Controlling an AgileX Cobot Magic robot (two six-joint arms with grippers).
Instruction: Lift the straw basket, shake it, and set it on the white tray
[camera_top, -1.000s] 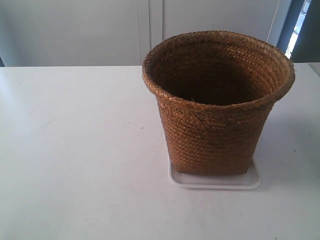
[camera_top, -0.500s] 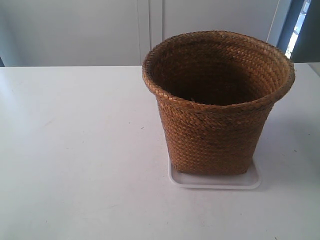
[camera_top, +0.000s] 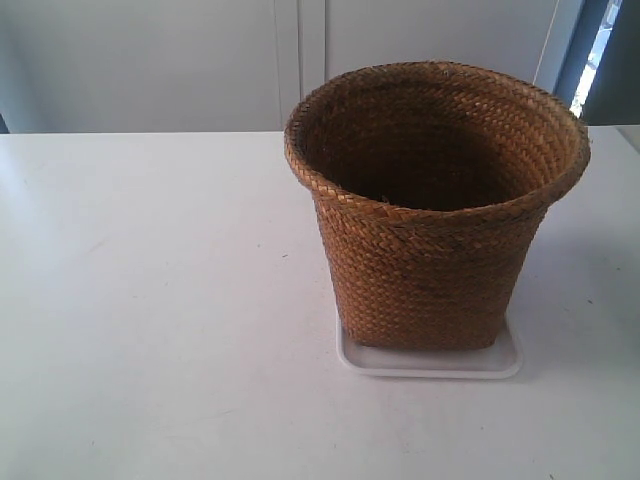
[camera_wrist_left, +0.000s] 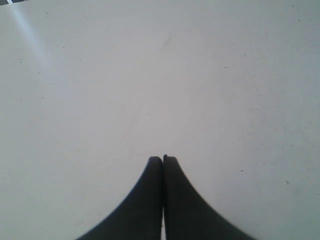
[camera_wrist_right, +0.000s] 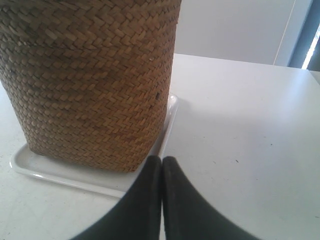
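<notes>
Basket placement is what decides the next move. The straw basket (camera_top: 430, 220) stands upright, mouth up and long axis vertical. Its tapered base sits inside the white tray (camera_top: 510, 362), and a strip of the tray's rim shows around the base. Judged from this, the set-down part of the task looks done.

In the right wrist view the right jaws are pressed together and hold nothing. The basket's woven wall rises just ahead of them and a little to one side, and the tray's corner lies close in front of their tips, which touch neither. In the left wrist view the left jaws are also pressed together and empty. They face only bare counter (camera_wrist_left: 150, 75), with no basket or tray in sight.

The right arm is therefore the nearer one to the basket. If the basket had to be lifted again, those jaws would need to spread and rise to the braided rim, because the wall in front of them is too broad to pinch.
</notes>
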